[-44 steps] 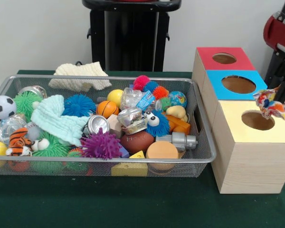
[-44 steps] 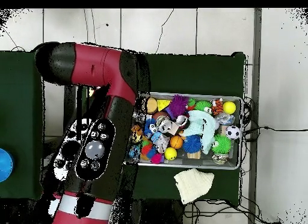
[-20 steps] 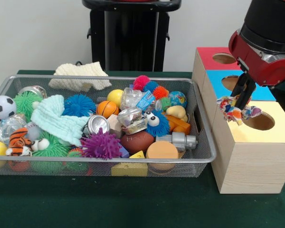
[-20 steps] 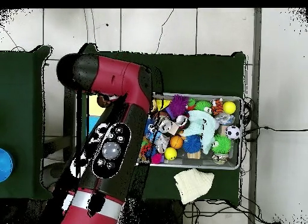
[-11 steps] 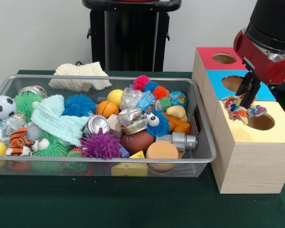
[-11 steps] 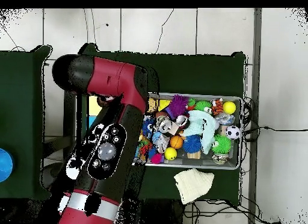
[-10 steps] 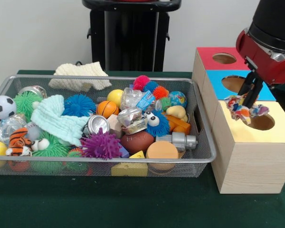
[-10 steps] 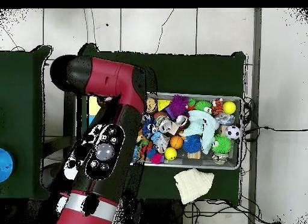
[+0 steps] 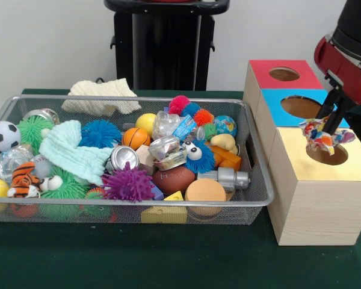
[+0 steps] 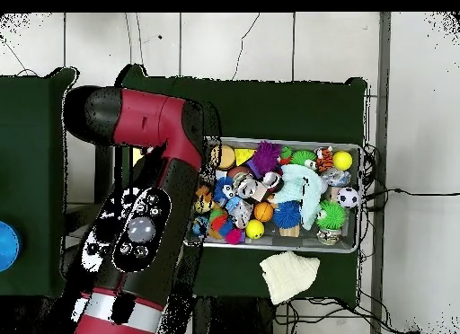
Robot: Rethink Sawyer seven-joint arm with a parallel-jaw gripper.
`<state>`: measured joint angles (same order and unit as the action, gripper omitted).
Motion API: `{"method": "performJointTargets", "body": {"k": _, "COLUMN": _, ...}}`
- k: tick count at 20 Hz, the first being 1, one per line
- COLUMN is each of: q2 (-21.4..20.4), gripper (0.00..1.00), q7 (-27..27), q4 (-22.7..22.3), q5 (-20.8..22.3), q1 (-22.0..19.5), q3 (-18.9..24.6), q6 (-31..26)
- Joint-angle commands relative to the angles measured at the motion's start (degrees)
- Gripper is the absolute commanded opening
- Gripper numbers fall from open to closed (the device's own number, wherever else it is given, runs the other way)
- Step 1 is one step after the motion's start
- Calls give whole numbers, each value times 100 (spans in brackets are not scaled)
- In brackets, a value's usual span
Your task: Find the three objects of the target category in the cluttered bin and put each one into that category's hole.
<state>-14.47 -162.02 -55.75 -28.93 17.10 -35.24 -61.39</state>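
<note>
My gripper (image 9: 328, 127) is shut on a multicoloured rope toy (image 9: 316, 136). It hangs just above the round hole (image 9: 326, 154) in the yellow-topped wooden box (image 9: 295, 165), at the front view's right. The wire mesh bin (image 9: 138, 203) to the left holds several balls, spiky toys, cans, a mint cloth (image 9: 69, 150) and a toy football (image 9: 173, 179). In the overhead view the red arm (image 10: 144, 214) covers the boxes and hides the gripper; the bin (image 10: 359, 197) lies to its right.
Behind the yellow box stand a blue-topped box (image 9: 271, 114) and a red-topped box (image 9: 262, 75), each with a round hole. A cream cloth (image 9: 102, 95) lies on the green table behind the bin. A black stand (image 9: 165, 45) rises at the back.
The arm swung in from the right edge with the rope toy, reached the yellow box's left side, then carried the toy rightwards until it hangs over the hole.
</note>
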Motion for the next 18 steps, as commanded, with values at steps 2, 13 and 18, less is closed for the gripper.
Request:
{"method": "performJointTargets", "body": {"k": 2, "q2": 7, "gripper": 0, "q7": -1001, "q4": -934, "q5": -88, "q1": -90, "q3": 602, "q6": 415}}
{"method": "performJointTargets", "body": {"k": 13, "q2": 307, "gripper": 0, "q7": -764, "q4": -796, "q5": -53, "q1": -264, "q3": 769, "q6": 705}}
{"method": "performJointTargets", "body": {"k": 18, "q2": 446, "gripper": 0, "q7": -841, "q4": -688, "q5": -48, "q1": -237, "q3": 762, "q6": 754}}
